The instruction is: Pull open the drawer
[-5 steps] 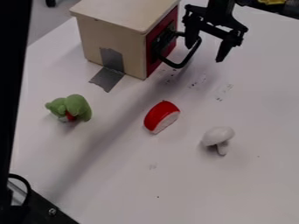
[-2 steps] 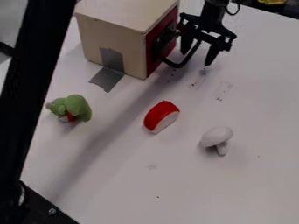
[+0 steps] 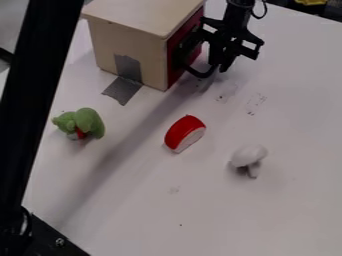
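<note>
Three loose toys come first on the table (image 3: 180, 210): nearest, a white mushroom (image 3: 249, 155); next, a red-and-white toy piece (image 3: 184, 134); then a green toy (image 3: 85, 122) off to the side. Beyond them sits the light wooden box (image 3: 148, 62), grey tape (image 3: 122, 91) running from its wall down onto the table. The task's drawer (image 3: 175, 77) is in the box's side, red front looking flush, so I judge it shut. Black handle (image 3: 198, 74) juts out from it as a rigid loop. The gripper (image 3: 220, 68) hangs over the loop's outer end, fingers drawn nearly together; looks like a pinch on the bar, nothing else held. How firm, can't tell. Handling, my guess: box light, drawer light too, stiff wood, not fragile, perhaps a bit of rub in the slide. Handle probably smooth and slippery if taken by its rounded corner; best hold is the middle of the outer bar, one finger inside the loop, pull straight out from the red face. A sideways tug could jam it or strain the tape.
</note>
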Motion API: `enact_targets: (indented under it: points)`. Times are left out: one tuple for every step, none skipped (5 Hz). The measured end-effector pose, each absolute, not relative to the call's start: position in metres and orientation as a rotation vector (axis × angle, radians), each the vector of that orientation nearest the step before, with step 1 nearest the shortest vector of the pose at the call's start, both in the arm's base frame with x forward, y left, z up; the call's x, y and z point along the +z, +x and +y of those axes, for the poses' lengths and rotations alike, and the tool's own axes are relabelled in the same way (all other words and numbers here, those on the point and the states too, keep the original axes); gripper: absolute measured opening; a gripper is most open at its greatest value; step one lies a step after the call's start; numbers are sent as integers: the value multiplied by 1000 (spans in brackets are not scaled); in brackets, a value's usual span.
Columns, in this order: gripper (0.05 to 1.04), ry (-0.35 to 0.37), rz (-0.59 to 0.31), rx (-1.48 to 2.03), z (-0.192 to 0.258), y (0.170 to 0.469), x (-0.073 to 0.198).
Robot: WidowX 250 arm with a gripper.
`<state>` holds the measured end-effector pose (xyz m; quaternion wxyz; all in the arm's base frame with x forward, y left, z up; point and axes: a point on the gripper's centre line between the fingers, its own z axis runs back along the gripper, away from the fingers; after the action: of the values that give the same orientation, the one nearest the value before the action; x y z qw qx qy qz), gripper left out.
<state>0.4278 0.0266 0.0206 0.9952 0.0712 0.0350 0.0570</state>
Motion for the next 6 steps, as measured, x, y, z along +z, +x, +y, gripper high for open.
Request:
enact_targets:
  points:
    - [121,118,72,104,19,425,20]
    - [120,94,73,107,13,424,19]
    - [120,76,72,84,-3,425,20]
    - [120,73,72,69,-19,424,20]
    - [120,68,70,67,-28,424,20]
    - [120,58,67,59,-43,424,22]
